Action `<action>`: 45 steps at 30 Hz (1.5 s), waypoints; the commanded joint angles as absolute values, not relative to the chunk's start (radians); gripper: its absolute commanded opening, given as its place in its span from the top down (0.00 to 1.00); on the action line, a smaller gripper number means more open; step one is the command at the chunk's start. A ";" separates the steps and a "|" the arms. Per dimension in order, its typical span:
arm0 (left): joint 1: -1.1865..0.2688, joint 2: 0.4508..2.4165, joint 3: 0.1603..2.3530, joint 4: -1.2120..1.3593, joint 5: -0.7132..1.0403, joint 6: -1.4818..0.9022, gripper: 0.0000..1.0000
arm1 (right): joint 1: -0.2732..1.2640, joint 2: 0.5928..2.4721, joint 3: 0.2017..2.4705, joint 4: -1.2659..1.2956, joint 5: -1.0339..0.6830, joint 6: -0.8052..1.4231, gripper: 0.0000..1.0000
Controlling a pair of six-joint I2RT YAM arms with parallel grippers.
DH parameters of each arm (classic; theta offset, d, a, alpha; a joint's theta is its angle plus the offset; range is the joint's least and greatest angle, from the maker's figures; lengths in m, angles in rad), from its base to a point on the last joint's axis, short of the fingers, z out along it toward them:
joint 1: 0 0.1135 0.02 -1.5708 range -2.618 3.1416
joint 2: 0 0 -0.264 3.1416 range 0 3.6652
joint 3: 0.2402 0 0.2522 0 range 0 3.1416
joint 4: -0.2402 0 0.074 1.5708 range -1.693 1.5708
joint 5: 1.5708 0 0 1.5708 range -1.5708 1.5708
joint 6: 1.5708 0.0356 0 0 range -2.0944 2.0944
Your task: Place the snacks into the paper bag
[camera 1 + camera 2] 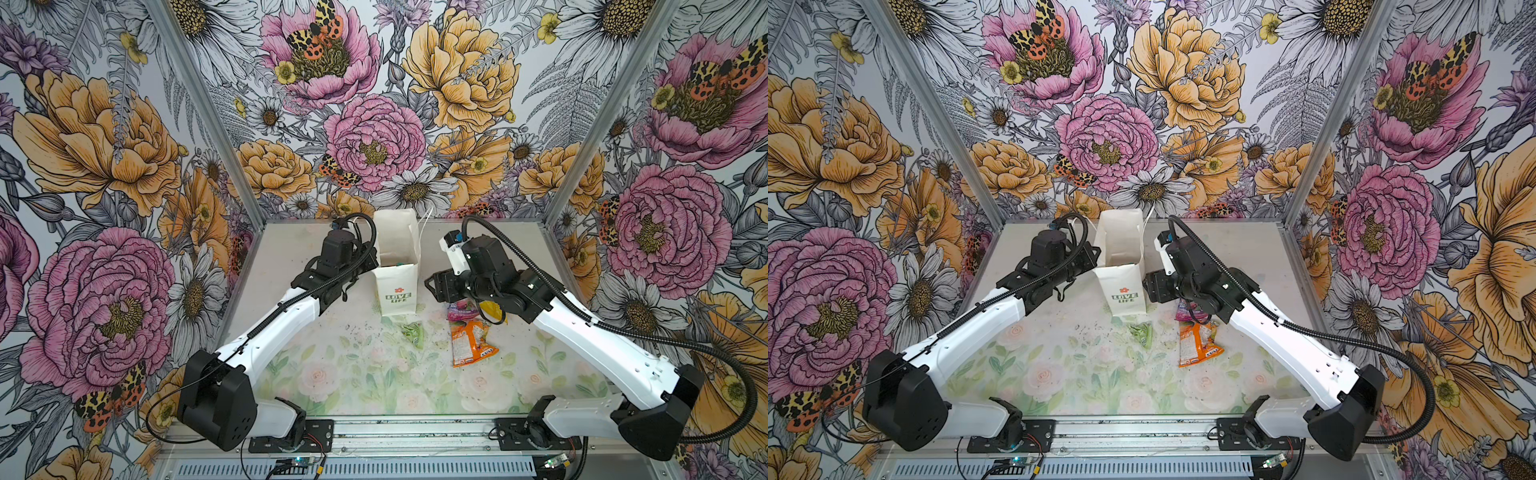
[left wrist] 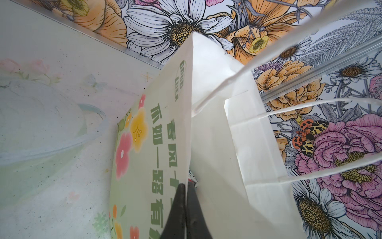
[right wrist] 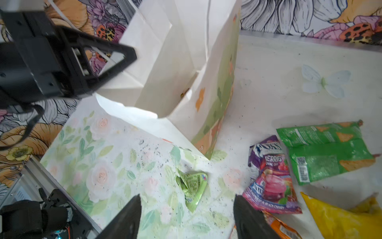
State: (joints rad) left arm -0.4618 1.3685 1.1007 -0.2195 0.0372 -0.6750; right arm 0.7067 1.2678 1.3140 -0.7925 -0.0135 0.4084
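The white paper bag [image 1: 395,286] [image 1: 1122,291] stands upright at the back middle, mouth open. My left gripper [image 1: 375,257] [image 2: 186,196] is shut on the bag's wide printed wall at its rim. A packet corner [image 2: 192,179] shows inside. My right gripper [image 1: 432,286] [image 3: 187,207] hangs open and empty just right of the bag. Below its gap lies the small pale green snack [image 3: 192,186] [image 1: 412,332]. On the table right of the bag lie purple-pink [image 3: 270,182], green [image 3: 324,149], yellow [image 3: 341,217] and orange-white [image 1: 471,340] [image 1: 1198,345] packets.
The floral table mat [image 1: 353,374] spreads in front of the bag. The flowered back wall [image 1: 374,145] stands close behind the bag, side walls on both flanks. A metal rail [image 1: 415,436] runs along the front edge. My left arm's wrist [image 3: 62,62] sits beside the bag.
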 commanded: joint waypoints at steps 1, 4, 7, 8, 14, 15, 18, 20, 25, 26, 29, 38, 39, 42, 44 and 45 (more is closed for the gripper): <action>-0.465 1.355 1.095 -0.176 0.040 -0.672 1.00 | 0.712 1.205 1.256 -0.818 0.036 0.435 0.25; -0.465 1.354 1.093 -0.180 0.039 -0.670 1.00 | 0.712 1.166 1.196 -0.835 0.049 0.461 0.21; -0.466 1.353 1.089 -0.180 0.041 -0.673 1.00 | 0.712 1.127 1.139 -0.848 0.062 0.488 0.19; -0.466 1.352 1.087 -0.180 0.041 -0.673 1.00 | 0.712 1.115 1.119 -0.850 0.067 0.498 0.19; -0.466 1.356 1.089 -0.179 0.044 -0.674 1.00 | 0.710 1.060 1.022 -0.861 0.090 0.535 0.14; -0.466 1.358 1.090 -0.181 0.044 -0.674 1.00 | 0.710 1.057 1.011 -0.863 0.093 0.539 0.13; -0.467 1.364 1.092 -0.178 0.049 -0.675 1.00 | 0.709 1.051 0.977 -0.868 0.099 0.549 0.05; -0.465 1.368 1.093 -0.176 0.052 -0.675 1.00 | 0.708 1.051 0.952 -0.868 0.101 0.554 0.03; -0.467 1.374 1.091 -0.170 0.057 -0.676 1.00 | 0.700 1.060 0.903 -0.868 0.115 0.563 0.00; -0.466 1.376 1.091 -0.169 0.056 -0.677 1.00 | 0.698 1.061 0.894 -0.868 0.116 0.564 0.00; -0.468 1.376 1.091 -0.167 0.055 -0.676 1.00 | 0.688 1.069 0.870 -0.868 0.118 0.572 0.00; -0.468 1.379 1.091 -0.163 0.062 -0.678 1.00 | 0.655 1.137 0.822 -0.866 0.146 0.592 0.00; -0.468 1.381 1.093 -0.163 0.062 -0.678 1.00 | 0.654 1.147 0.821 -0.867 0.150 0.593 0.00; -0.469 1.385 1.095 -0.163 0.063 -0.678 1.00 | 0.649 1.186 0.822 -0.865 0.166 0.593 0.00; -0.468 1.388 1.097 -0.162 0.065 -0.678 1.00 | 0.645 1.209 0.822 -0.864 0.178 0.592 0.00; -0.468 1.389 1.097 -0.161 0.064 -0.680 1.00 | 0.641 1.221 0.821 -0.863 0.182 0.591 0.00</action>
State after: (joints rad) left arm -0.4618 1.3777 1.1000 -0.2031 0.0422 -0.6754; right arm 0.6521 1.1980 0.8265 -0.8639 0.1406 0.5835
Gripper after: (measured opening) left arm 0.049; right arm 0.996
